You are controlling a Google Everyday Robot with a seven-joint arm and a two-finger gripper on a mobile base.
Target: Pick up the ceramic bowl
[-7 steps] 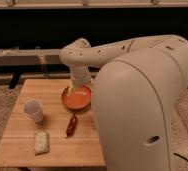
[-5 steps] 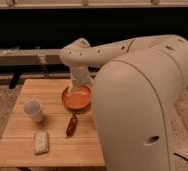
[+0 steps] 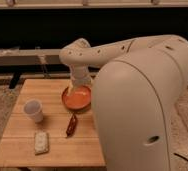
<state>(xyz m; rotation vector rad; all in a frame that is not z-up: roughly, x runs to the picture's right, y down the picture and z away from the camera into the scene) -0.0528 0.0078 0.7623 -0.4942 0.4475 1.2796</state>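
Note:
The ceramic bowl (image 3: 75, 99) is a round, shallow orange-red bowl with a darker rim, sitting on the right part of a wooden table (image 3: 22, 145). My gripper (image 3: 80, 83) hangs from the white arm straight over the bowl's far edge, high above its rim. The arm's bulky white body (image 3: 142, 100) fills the right of the view and hides the table's right side.
A small translucent white cup (image 3: 33, 110) stands at the table's left. A dark red-brown elongated object (image 3: 71, 125) lies in front of the bowl. A pale speckled packet (image 3: 41, 142) lies near the front edge. A dark bench and wall run behind the table.

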